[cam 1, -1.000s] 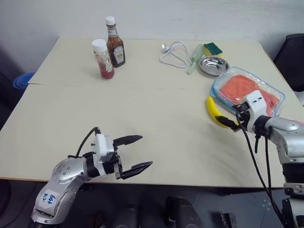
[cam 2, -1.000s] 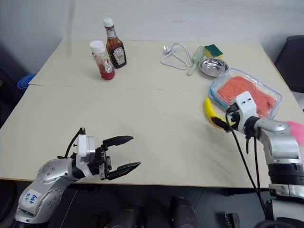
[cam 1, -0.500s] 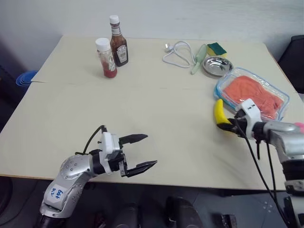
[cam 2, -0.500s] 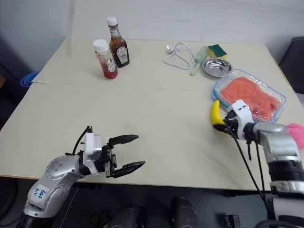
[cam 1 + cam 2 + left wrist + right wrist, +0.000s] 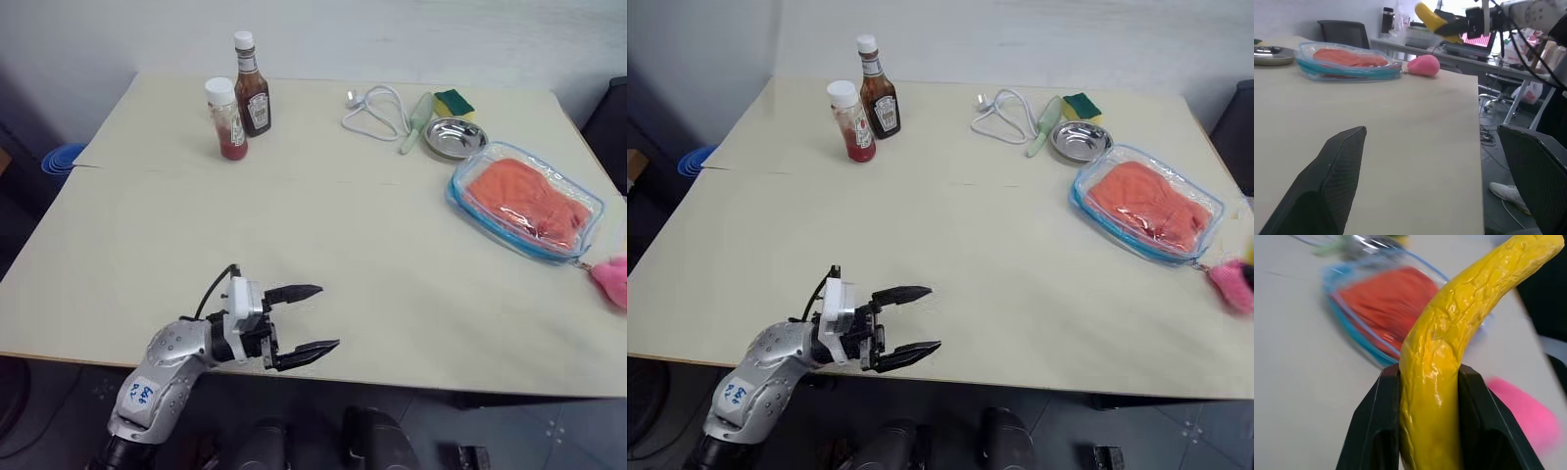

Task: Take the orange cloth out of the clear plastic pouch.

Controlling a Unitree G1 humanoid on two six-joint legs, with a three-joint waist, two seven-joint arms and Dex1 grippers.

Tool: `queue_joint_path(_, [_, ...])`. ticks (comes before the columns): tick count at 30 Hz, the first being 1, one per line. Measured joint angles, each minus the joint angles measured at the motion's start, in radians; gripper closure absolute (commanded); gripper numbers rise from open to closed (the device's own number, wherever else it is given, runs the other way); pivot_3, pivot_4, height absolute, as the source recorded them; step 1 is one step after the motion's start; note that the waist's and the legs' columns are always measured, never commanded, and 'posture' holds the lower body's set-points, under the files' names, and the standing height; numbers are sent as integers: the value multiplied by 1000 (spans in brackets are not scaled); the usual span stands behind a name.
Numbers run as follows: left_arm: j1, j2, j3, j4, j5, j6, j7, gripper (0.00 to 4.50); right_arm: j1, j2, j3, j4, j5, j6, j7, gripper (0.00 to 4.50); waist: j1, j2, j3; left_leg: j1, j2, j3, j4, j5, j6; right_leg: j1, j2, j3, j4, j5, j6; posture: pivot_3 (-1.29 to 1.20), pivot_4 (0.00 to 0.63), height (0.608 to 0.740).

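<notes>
- The clear plastic pouch point(image 5: 527, 202) is seen lying flat at the right side of the pale surface point(image 5: 294, 235), just in front of a round steel bowl point(image 5: 456, 138), with the orange cloth point(image 5: 522, 200) sealed inside it.
- The pouch is shown as a rounded rectangle of glossy film edged in light blue zipper trim; a pink fluffy pom-pom point(image 5: 612, 279) is attached at its near corner and hangs by the surface's right edge.
- The cloth is judged soft, light and limp: it is wrinkled and fills nearly the whole pouch, so it would likely bunch and drag against the film when pulled.
- The film is judged thin and slippery; the pouch would probably slide unless pinned at a corner or by the trim, while the cloth is best pinched at a raised fold near the opening.
- The left hand point(image 5: 309, 319) is held with its two black fingers spread wide and nothing between them, hovering over the near edge, well apart from the pouch.
- The right hand point(image 5: 1427, 431) is seen clamped on a yellow banana point(image 5: 1449, 357), wrinkled and curved, held in the air beyond the surface's right side in the left wrist view.
- Two sauce bottles point(image 5: 241, 96), a white cable point(image 5: 377, 108) and a sponge point(image 5: 455, 101) are left along the far side.
</notes>
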Motion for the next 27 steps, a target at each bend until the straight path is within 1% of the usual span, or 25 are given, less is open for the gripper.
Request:
queue_joint_path(3, [-51,2,2,-2,-18,24,-5,0,-30,-22,59,184,-70,9,-87,3446,-9,1,0,0,-1,5,0,1,1,0,0,4,4,0,0,0,150,740])
queue_joint_path(5, [-72,7,1,-4,-19,26,-15,0,-79,-44,109,284,-91,2,-101,3446,-19,4,-1,1,-1,8,0,1,1,0,0,7,5,0,0,0,150,740])
queue_joint_path(9, [-109,10,3,-4,-19,25,-23,0,-170,-86,207,457,-124,-46,-101,3446,-27,5,-2,3,-1,8,0,3,0,0,1,8,7,0,0,0,150,740])
queue_joint_path(10, [-120,11,5,-4,-19,25,-25,0,-191,-87,221,491,-125,-54,-100,3096,-25,5,-2,7,-1,8,0,3,0,0,1,8,7,0,0,0,150,740])
queue_joint_path(11, [-125,16,8,-5,-19,25,-27,0,-216,-90,234,529,-125,-59,-101,2713,-25,5,-2,7,-1,9,0,3,0,0,1,9,7,0,0,0,150,740])
queue_joint_path(12, [-127,25,14,-6,-19,25,-29,0,-242,-95,241,572,-124,-60,-107,2420,-25,6,-2,7,-1,9,0,3,0,0,0,9,7,0,0,0,150,740])
queue_joint_path(15, [-115,40,30,-7,-19,25,-30,0,-279,-148,242,644,-123,-61,-117,1342,-25,6,-2,8,-1,9,0,3,0,0,0,9,7,0,0,0,150,740])
queue_joint_path(17, [-93,46,42,-7,-19,23,-30,0,-281,-181,237,651,-120,-85,-113,675,-24,6,-2,8,-1,9,-1,3,0,0,0,9,7,0,0,0,150,740])
queue_joint_path(18, [-81,50,45,-7,-18,22,-30,0,-278,-193,232,650,-119,-118,-105,266,-24,6,-2,8,-1,9,-1,3,0,0,0,9,7,0,0,0,150,740])
queue_joint_path(19, [-70,55,51,-7,-17,22,-29,0,-273,-200,222,645,-119,-168,-86,27,-25,6,-2,8,-1,9,-1,3,0,0,0,10,7,0,0,0,150,740])
queue_joint_path(21, [-50,60,61,-7,-16,19,-27,0,-259,-212,204,594,-109,-331,0,27,-26,6,-1,8,-1,10,-1,2,0,0,1,11,7,0,1,0,150,740])
queue_joint_path(23, [-49,59,62,-7,-17,17,-26,0,-255,-240,220,528,-97,-455,121,27,-28,6,-1,10,-1,11,-2,2,-1,0,2,12,7,0,1,0,150,740])
queue_joint_path(25, [-48,59,66,-7,-20,18,-23,0,-279,-279,298,479,-99,-522,235,27,-30,5,-1,13,0,11,-2,2,-2,3,2,12,7,0,1,0,150,740])
queue_joint_path(27, [-54,56,70,-5,-22,22,-20,0,-376,-286,438,466,-138,-564,296,27,-35,1,2,15,1,11,-2,2,-2,5,2,12,7,0,1,0,150,740])
